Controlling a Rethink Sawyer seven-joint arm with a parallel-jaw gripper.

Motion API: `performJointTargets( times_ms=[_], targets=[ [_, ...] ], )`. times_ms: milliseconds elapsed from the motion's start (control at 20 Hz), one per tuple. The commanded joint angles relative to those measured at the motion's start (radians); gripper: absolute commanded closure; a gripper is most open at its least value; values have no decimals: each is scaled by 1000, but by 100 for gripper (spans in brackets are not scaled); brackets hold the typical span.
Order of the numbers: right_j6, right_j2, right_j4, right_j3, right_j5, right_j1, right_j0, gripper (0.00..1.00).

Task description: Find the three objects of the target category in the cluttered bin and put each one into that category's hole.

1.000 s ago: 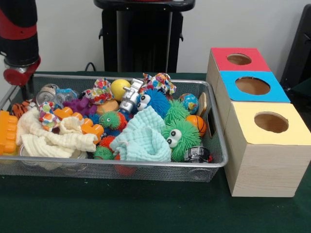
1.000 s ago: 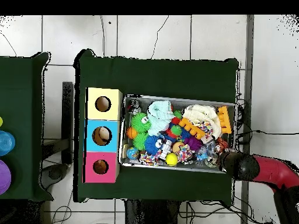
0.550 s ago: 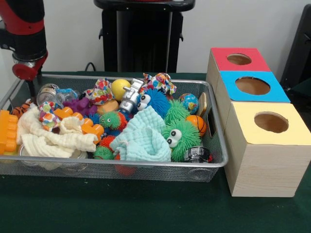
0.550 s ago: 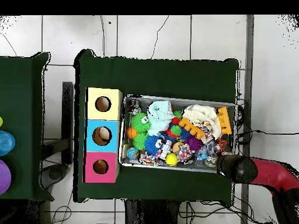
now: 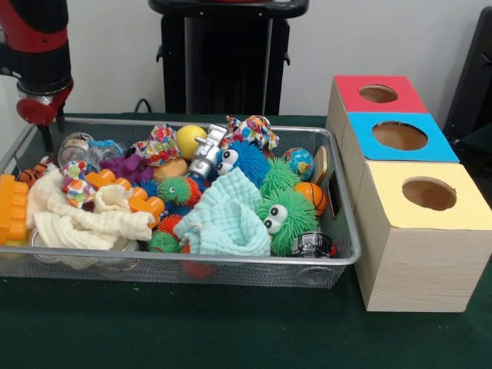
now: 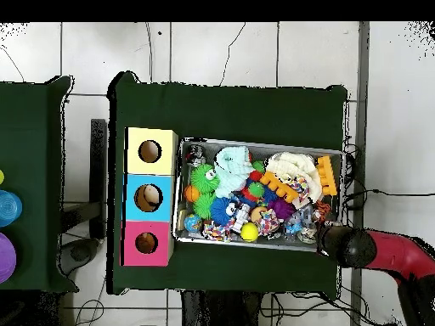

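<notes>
Wire-mesh bin packed with toys; none yet lifted. Three-hole box just beside it. Blue hole shows something inside; target category unclear. Gripper over bin's corner; open and empty.

toy-crammed mesh bin beside three-hole box

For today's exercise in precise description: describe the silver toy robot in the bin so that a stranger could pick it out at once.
Start at the wire mesh bin beside the three coloured boxes. Along its far side, near the middle, find the yellow ball; the silver toy robot lies just beside it, against the blue fuzzy toy with eyes. It is the only shiny metallic-grey thing there.
</notes>
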Motion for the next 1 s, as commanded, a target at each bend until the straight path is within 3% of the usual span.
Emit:
performJointTargets(
  times_ms=[50,750,1000],
  targets=[
    [-101,35,-61,55,54,23,-20,0],
    [-136,93,-75,12,-1,25,-24,0],
    [-124,92,-70,-26,22,38,-9,0]
  ],
)
